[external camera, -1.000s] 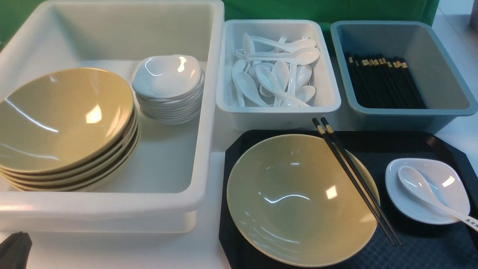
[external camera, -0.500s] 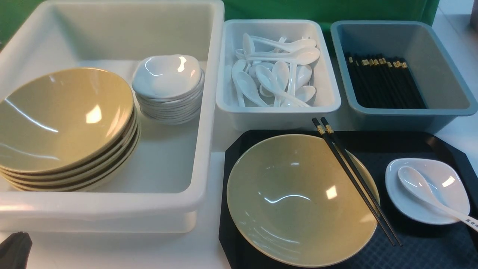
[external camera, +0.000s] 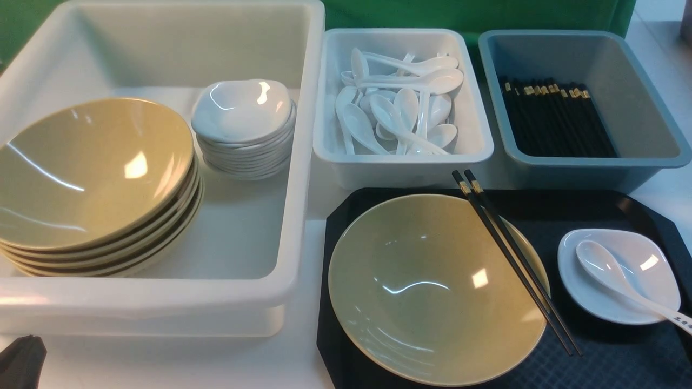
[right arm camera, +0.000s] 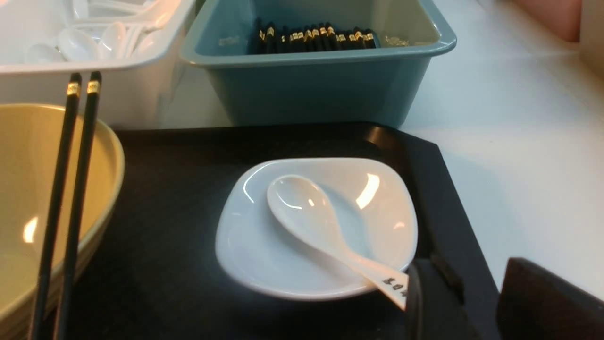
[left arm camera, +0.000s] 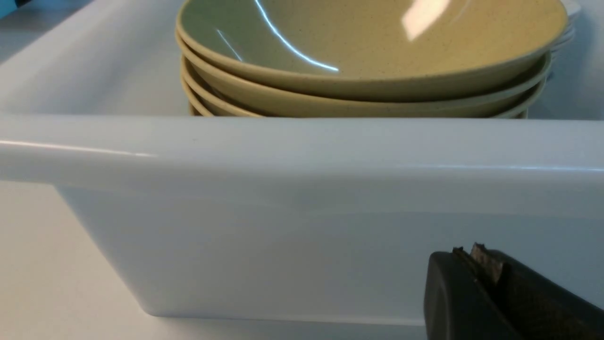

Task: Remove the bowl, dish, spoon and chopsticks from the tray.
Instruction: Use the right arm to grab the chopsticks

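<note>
The black tray (external camera: 594, 216) lies at the front right. On it stands the wide yellow bowl (external camera: 427, 286), with the black chopsticks (external camera: 513, 259) resting across its right rim. To the right, the white dish (external camera: 649, 281) holds the white spoon (external camera: 605, 267), handle end over the dish's edge. My right gripper (right arm camera: 472, 283) is open just in front of that handle end, over the tray's rim (right arm camera: 439, 189), with nothing between its fingers. The dish (right arm camera: 387, 208), spoon (right arm camera: 306, 212), chopsticks (right arm camera: 71, 165) and bowl (right arm camera: 28, 189) lie ahead of it. My left gripper (left arm camera: 472, 252) is shut and empty, low before the big white bin.
The big white bin (external camera: 162, 302) on the left holds a stack of yellow bowls (external camera: 92, 178) and a stack of small white dishes (external camera: 243, 124). Behind the tray, a small white bin (external camera: 405, 167) holds spoons and a blue-grey bin (external camera: 584, 173) holds chopsticks.
</note>
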Motion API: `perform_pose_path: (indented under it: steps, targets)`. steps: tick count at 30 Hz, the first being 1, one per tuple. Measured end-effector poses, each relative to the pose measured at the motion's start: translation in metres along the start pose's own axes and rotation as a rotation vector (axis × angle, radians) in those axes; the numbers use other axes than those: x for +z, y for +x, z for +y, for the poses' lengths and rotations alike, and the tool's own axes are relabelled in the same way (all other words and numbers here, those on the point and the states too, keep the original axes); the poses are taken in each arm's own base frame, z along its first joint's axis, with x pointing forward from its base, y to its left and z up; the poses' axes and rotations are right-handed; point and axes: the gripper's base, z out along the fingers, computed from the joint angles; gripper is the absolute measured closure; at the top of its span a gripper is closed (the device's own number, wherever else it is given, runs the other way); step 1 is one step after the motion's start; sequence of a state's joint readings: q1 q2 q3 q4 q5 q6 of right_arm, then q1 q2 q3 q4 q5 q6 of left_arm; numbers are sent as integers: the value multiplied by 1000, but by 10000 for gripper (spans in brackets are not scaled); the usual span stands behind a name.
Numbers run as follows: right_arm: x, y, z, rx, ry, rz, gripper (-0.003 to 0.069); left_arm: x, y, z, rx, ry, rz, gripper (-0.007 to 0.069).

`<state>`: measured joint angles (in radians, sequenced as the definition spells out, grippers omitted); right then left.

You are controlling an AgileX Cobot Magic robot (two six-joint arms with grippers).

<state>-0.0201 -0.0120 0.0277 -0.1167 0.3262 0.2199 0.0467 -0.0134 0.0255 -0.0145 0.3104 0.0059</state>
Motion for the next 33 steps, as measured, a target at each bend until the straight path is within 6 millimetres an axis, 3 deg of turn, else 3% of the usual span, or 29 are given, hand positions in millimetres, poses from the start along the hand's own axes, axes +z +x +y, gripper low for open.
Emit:
perform_pose_path:
  steps: [3, 6, 9, 10, 11, 13, 16, 22, 26, 28, 29, 31, 33]
  targets:
    - [0, 0, 0, 0, 0, 0, 421, 0, 0, 0, 4, 0, 0, 636]
    - [0, 0, 0, 118, -4, 1, 421, 0, -2, -3, -209, 39, -18, 636]
    - [0, 0, 2, 411, -21, 1, 421, -1, -8, -9, -722, 132, -49, 636]
    - [0, -1, 3, 579, -30, 1, 421, -1, -10, -12, -941, 173, -46, 636]
    - [0, -1, 3, 609, -33, -2, 421, -1, -11, -12, -952, 174, -47, 636]
    - [0, -4, 4, 949, -60, -20, 421, -2, -13, -14, -1198, 224, -38, 636]
    - [0, -5, 4, 1091, -66, -21, 421, -2, -15, -14, -1283, 240, -41, 636]
    - [0, -3, 4, 970, -53, -9, 421, -2, -16, -14, -1307, 245, -47, 636]
    - [0, -4, 8, 920, -108, 3, 421, -6, -25, -14, -1199, 258, -79, 636]
    - [-6, -18, 13, 743, -187, -15, 421, -20, -57, -15, -973, 291, -192, 636]
    - [-7, -19, 13, 730, -195, -17, 421, -22, -60, -15, -968, 295, -200, 636]
    - [-22, -56, 20, 528, -283, -84, 444, -38, -94, -17, -737, 306, -279, 636]
    - [-27, -78, 24, 435, -304, -85, 480, -42, -114, -19, -603, 302, -256, 636]
